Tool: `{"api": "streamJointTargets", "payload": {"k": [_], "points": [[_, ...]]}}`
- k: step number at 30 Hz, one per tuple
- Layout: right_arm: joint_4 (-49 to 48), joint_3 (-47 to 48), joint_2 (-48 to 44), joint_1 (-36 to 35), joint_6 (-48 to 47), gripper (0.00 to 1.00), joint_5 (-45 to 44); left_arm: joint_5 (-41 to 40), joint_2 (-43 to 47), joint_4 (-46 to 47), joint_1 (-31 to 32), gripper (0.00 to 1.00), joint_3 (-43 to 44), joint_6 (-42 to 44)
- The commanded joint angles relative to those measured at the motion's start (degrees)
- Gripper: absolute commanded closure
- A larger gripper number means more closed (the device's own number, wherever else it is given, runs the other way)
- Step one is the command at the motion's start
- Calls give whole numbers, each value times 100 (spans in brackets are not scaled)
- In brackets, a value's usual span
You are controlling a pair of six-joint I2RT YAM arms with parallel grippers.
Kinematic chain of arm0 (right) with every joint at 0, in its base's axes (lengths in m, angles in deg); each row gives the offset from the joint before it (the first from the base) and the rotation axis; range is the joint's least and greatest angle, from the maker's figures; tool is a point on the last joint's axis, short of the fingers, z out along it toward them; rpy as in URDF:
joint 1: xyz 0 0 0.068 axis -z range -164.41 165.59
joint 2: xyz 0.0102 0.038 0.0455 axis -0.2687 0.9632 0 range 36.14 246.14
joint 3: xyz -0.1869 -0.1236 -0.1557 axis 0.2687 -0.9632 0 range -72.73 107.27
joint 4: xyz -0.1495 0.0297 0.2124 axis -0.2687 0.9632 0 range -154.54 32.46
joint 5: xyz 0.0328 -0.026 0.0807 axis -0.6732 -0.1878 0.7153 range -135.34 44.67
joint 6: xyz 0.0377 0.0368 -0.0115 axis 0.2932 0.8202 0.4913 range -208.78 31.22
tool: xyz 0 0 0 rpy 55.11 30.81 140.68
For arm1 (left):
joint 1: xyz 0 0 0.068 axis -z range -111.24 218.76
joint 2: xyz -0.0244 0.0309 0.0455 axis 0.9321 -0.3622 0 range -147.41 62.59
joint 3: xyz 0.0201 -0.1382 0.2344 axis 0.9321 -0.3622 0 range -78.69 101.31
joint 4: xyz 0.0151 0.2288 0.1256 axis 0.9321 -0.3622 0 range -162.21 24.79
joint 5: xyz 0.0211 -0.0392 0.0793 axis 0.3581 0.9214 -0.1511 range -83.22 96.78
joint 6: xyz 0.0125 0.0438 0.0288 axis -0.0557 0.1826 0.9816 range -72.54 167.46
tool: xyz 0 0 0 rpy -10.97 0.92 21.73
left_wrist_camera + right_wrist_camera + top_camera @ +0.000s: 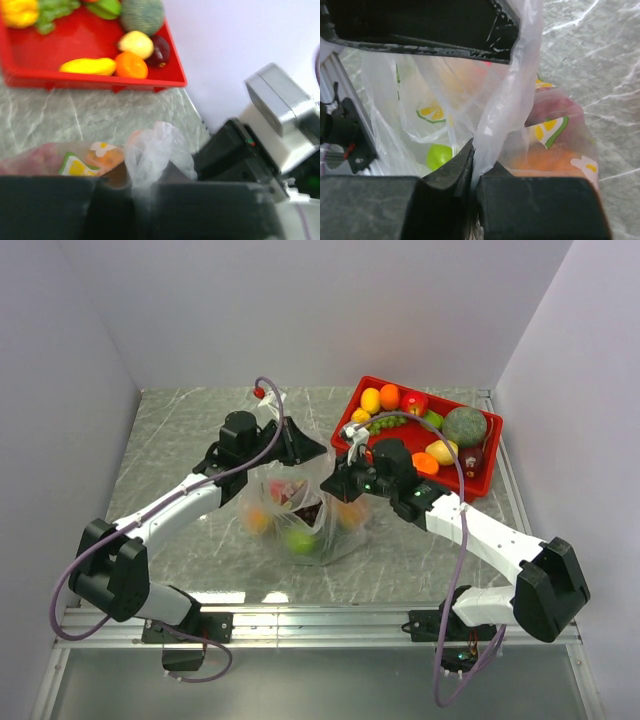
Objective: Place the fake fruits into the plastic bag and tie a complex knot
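The clear plastic bag (pixel 305 515) stands mid-table with several fake fruits inside, among them a green one (pixel 299 539) and an orange one (pixel 256 521). My left gripper (pixel 318 451) is shut on one bunched strip of the bag's mouth (pixel 150 157), which sticks up between its jaws. My right gripper (pixel 327 483) is shut on another strip of the bag film (pixel 505 115). The two grippers are close together above the bag. More fake fruits (pixel 415 425) lie in the red tray. The green fruit (pixel 439 156) shows through the film in the right wrist view.
The red tray (pixel 482 476) stands at the back right, and in the left wrist view (pixel 100 80) it holds yellow, orange, green and purple fruits. White walls close the table on three sides. A metal rail (pixel 320 615) runs along the near edge.
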Motion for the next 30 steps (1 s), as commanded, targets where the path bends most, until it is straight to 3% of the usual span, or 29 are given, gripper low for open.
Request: {"api": "streamJointTargets", "payload": {"k": [1,2,5,6,11,16,17,24,28,30], "points": [[11,17,-171,14,-304,85,461,725,42,970,-25,96,-34,-124],[229,87,-232,179,-444,66,639,1101,33,996,-86,99,-52,-9],[398,149,-364,549,-463,28,965,1673,50,1311,-192,99,-262,9],[390,166,-373,768,-419,24,1061,1737,59,1330,-209,99,-298,61],[-144,123,-259,867,318,21,1124,1685,33,1506,-201,100,-333,-69],[-1034,8,-154,428,995,17,694,1387,-37,1252,-201,99,-158,-202],[-1121,-26,-84,271,1049,13,615,1352,-46,1217,-201,99,-140,-210],[-1508,-88,575,-223,829,13,-343,1263,-64,1374,-210,99,-78,-412],[-1658,-185,936,-232,777,27,-607,1246,6,1462,-262,100,-87,-553],[-1693,-246,1006,-223,838,43,-642,1228,50,1533,-280,99,-87,-545]]}}
